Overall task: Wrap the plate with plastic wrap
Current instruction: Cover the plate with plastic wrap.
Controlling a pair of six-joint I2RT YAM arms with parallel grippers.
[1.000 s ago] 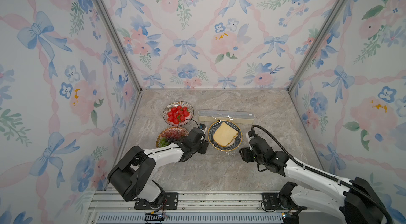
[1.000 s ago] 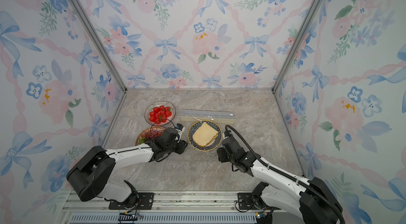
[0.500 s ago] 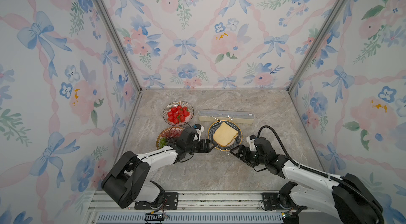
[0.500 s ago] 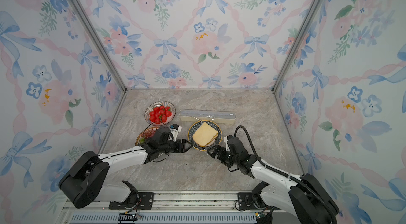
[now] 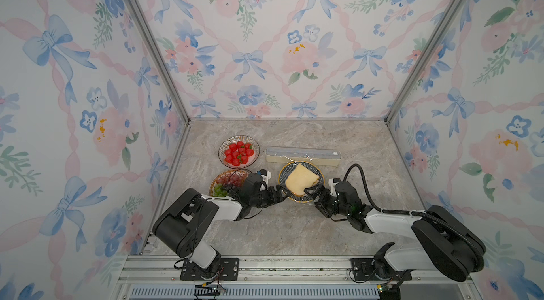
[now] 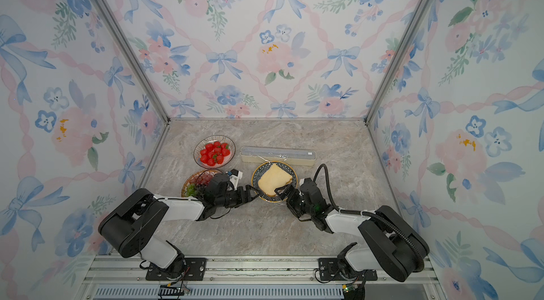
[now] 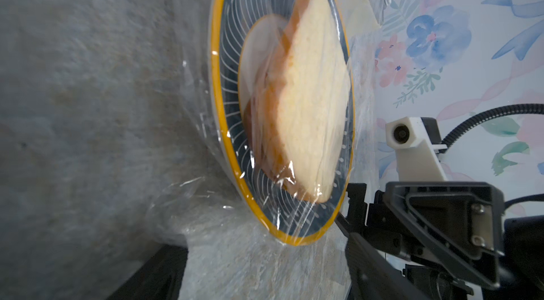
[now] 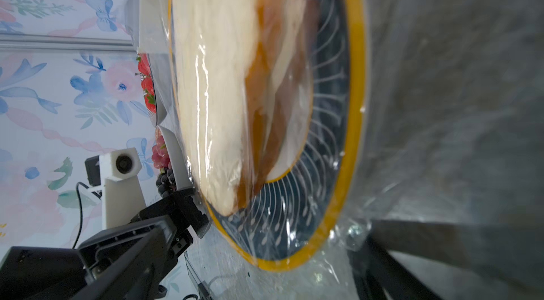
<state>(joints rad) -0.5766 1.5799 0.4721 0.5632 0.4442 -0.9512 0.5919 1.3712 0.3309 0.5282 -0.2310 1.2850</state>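
The plate, dark blue with a yellow rim, holds two stacked slices of bread and sits mid-table in both top views. Clear plastic wrap lies stretched over the bread and rim, bunching on the table beside the plate. Its long cream box lies just behind the plate. My left gripper stands open at the plate's near-left rim, with film and table between its fingers. At the near-right rim my right gripper is open too, and holds nothing. Crinkled film shows by the rim.
A glass bowl of strawberries stands behind and left of the plate. A plate of grapes sits under my left arm's wrist. Floral walls close in the left, right and back; the metal rail runs along the front.
Both grippers swung from the plate's left and right sides in to its near rim, and both jaws opened wide. The plate and box stayed put.
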